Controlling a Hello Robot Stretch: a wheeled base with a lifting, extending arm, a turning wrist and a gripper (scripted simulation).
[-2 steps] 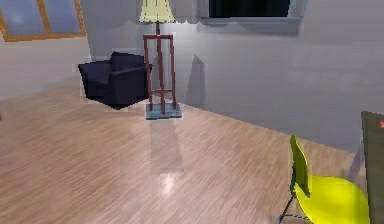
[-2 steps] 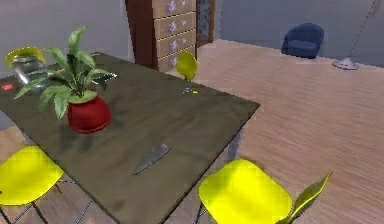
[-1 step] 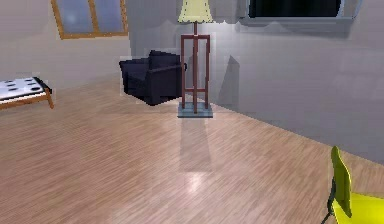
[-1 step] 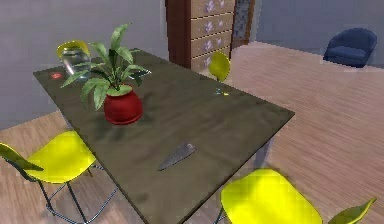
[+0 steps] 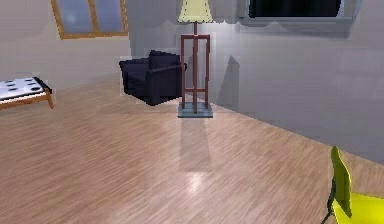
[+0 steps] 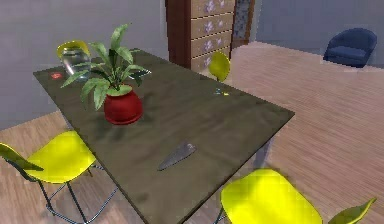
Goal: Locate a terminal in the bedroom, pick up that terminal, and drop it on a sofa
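The forward view looks ahead and somewhat down from the robot's height, across a wide stretch of wooden floor (image 5: 180, 170) to a far corner where a dark armchair (image 5: 152, 75) and a floor lamp (image 5: 195, 60) stand well away. The arm side view faces out sideways and tilts down onto the desk (image 6: 200, 120), so near that its top spreads across most of the picture, with a dresser (image 6: 205, 30) beyond it. A yellow chair (image 5: 350, 195) at the forward view's lower right corner matches the yellow chairs (image 6: 50, 160) round the desk; whether it is one of them cannot be told.
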